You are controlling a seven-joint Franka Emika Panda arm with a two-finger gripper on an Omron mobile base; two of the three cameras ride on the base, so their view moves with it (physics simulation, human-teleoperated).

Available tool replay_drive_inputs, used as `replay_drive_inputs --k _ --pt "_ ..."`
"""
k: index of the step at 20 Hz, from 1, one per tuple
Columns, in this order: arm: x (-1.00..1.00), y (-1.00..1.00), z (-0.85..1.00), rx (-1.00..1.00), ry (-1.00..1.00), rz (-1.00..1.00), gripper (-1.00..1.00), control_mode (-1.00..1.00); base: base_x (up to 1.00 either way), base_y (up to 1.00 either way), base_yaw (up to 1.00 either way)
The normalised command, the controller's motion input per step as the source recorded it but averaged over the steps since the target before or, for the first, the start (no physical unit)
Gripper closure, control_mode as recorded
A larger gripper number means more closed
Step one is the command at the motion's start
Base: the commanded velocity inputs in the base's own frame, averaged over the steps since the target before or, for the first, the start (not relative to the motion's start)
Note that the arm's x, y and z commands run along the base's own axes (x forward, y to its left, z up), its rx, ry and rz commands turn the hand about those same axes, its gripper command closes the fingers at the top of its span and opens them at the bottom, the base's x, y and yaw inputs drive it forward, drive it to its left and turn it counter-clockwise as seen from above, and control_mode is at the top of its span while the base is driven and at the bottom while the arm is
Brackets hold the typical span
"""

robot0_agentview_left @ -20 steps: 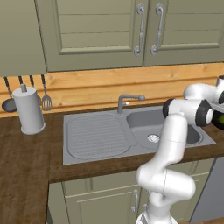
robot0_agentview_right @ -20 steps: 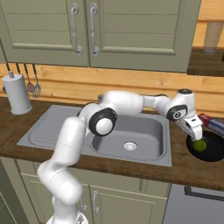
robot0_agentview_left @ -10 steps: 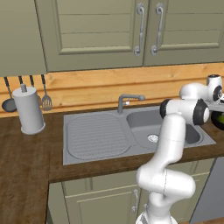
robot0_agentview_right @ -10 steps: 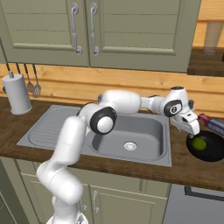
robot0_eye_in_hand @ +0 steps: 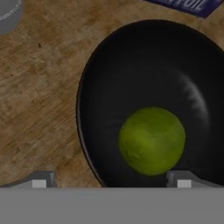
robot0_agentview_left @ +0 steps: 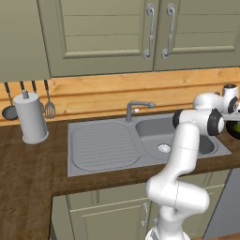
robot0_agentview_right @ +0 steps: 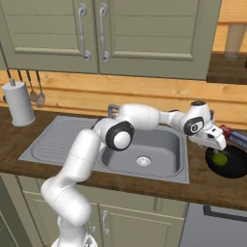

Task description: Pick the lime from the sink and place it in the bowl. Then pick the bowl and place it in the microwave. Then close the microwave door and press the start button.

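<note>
Rendering evenly and softly lit, no hard shadows on the counter [robot0_agentview_right: 144, 185]. Showing a faint pale sheen on the black bowl [robot0_eye_in_hand: 131, 78] wall in the hand view. Looking soft and blurred up close there; base views sharper, undistorted.

This is a kitchen, with a steel sink [robot0_agentview_left: 140, 143] set in a brown wood surface [robot0_agentview_left: 28, 164], green cupboards [robot0_agentview_left: 108, 35] above, and spoons [robot0_agentview_left: 49, 108] hanging on the wall.

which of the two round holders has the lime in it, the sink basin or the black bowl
The black bowl on the wooden counter right of the sink: the lime sits in it, under the open claw. The basin shows just its drain.
</note>
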Motion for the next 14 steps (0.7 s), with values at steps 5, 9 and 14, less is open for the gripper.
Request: replay_drive_inputs --k 5,9,14 --pt "0.46 0.01 -0.24 0.0 0.07 0.1 -1.0 -1.0 0.0 0.0 0.0" --pt "0.27 0.02 -0.29 0.0 0.08 0.05 -1.0 -1.0 0.0 0.0 0.0" --pt "0.03 0.0 -0.23 0.0 0.07 0.0 -1.0 -1.0 0.0 0.0 0.0"
